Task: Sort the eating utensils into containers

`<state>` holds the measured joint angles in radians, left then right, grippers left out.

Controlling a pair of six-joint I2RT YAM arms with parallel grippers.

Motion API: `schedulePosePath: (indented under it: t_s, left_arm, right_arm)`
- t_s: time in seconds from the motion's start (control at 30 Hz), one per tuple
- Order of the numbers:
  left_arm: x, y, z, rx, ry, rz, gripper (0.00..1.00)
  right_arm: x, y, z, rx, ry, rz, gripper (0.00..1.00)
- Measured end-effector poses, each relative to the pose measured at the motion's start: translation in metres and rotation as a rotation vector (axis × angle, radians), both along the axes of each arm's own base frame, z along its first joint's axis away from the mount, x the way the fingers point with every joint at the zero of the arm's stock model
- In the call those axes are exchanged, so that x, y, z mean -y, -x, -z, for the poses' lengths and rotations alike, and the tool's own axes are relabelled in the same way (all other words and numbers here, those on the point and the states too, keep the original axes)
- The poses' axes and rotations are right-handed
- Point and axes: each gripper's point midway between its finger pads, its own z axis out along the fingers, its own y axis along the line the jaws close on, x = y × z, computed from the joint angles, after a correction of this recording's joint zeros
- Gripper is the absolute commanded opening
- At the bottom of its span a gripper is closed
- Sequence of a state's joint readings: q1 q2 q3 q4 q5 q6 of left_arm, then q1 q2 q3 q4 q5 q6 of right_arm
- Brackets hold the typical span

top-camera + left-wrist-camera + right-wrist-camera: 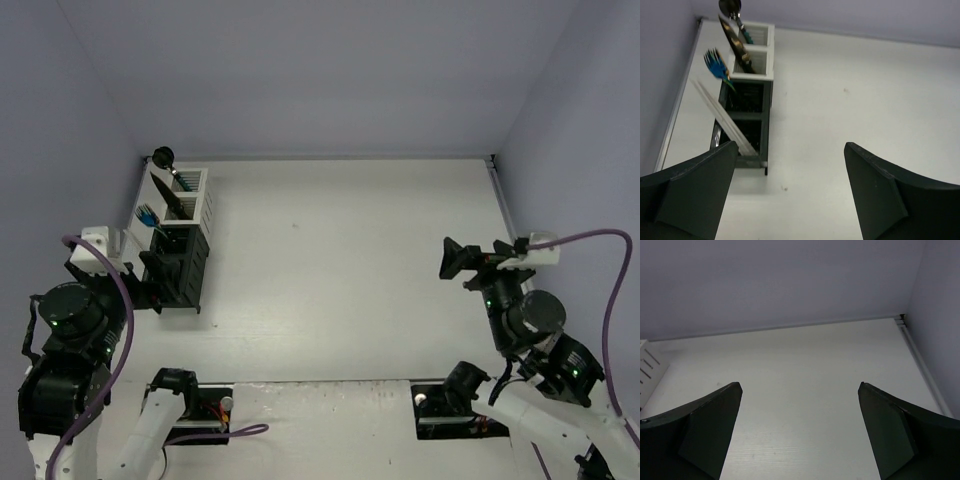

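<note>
Left gripper [790, 150] hangs with its jaws spread wide and nothing between them, above the white surface [850, 100], just beside the near end of the containers [766, 100]. Right gripper [800, 387] is equally wide and empty, well apart from them over the right side of the surface. The containers stand in a single row along the surface's left edge, two black ones nearer and two white ones beyond. Pale chopsticks [720, 112] lean out to the left of the nearest black caddy [747, 137]. A blue fork [715, 62] rises tines-up, apparently from the second black caddy [746, 97]. Farther on, a dark knife [732, 37] tilts out of the first white caddy [762, 67]. A dark spoon [730, 6] stands over the last white caddy [762, 32] by the back wall.
</note>
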<state>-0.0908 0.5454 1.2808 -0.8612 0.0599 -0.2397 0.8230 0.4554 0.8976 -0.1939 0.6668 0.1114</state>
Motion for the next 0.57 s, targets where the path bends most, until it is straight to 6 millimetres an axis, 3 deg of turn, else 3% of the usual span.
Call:
schedulePosePath:
  t_s: [0.2,0.57]
  left_arm:
    - [-0.006,0.004,0.05,-0.153,-0.036,-0.028,0.85]
    - [-0.016,0.011,0.047,-0.126,-0.049,-0.076,0.85]
  right_arm:
    - [0.039,0.018,-0.009,0.053,-0.031,0.094,1.0]
    - [0.047,0.02,-0.003,0.039,-0.013,0.132,1.0]
